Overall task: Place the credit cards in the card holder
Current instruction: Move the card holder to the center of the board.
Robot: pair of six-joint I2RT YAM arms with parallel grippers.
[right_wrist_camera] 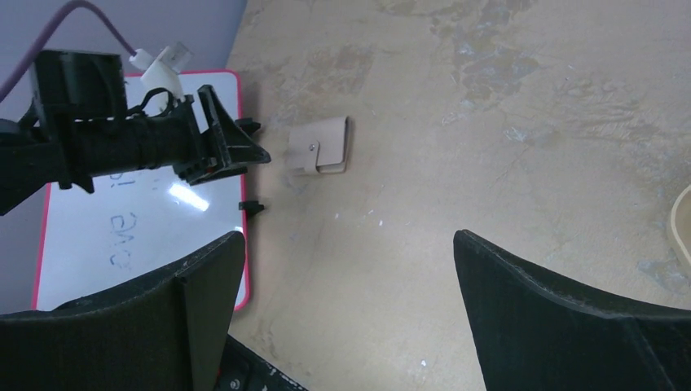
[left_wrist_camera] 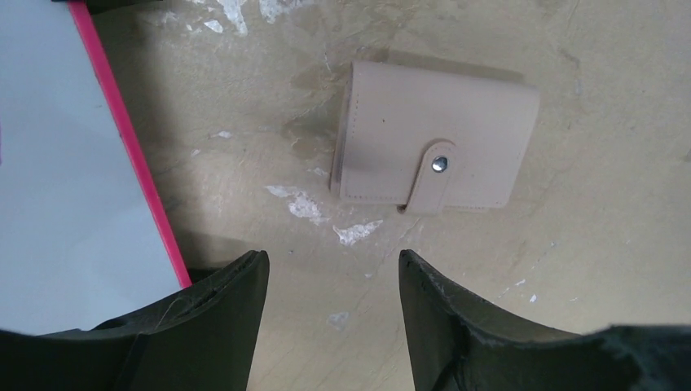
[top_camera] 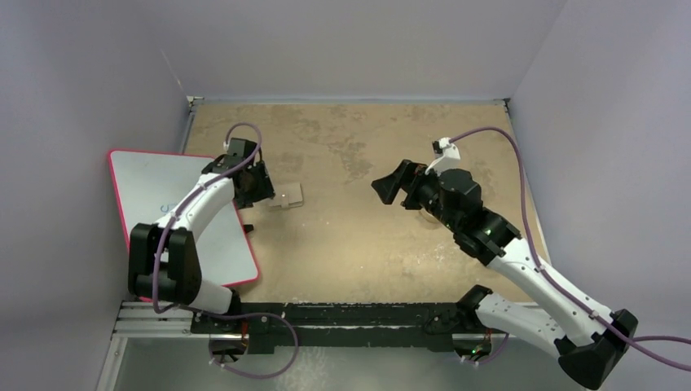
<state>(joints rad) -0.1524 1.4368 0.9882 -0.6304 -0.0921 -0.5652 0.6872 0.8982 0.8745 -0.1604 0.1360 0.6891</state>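
Note:
The card holder (top_camera: pixel 287 195) is a tan fold-over wallet, lying flat on the table and shut by its snap strap. It also shows in the left wrist view (left_wrist_camera: pixel 436 147) and small in the right wrist view (right_wrist_camera: pixel 319 147). My left gripper (top_camera: pixel 267 186) hovers just left of it, open and empty, with the wallet ahead of its fingertips (left_wrist_camera: pixel 332 257). My right gripper (top_camera: pixel 385 187) is raised over the table's middle right, open and empty (right_wrist_camera: pixel 349 236), well apart from the wallet. No credit cards are in view.
A white board with a pink rim (top_camera: pixel 187 220) lies at the left under my left arm and shows in both wrist views (left_wrist_camera: pixel 57 163) (right_wrist_camera: pixel 130 228). The curved edge of a tan tray (right_wrist_camera: pixel 681 224) shows at the far right. The tabletop is worn and stained.

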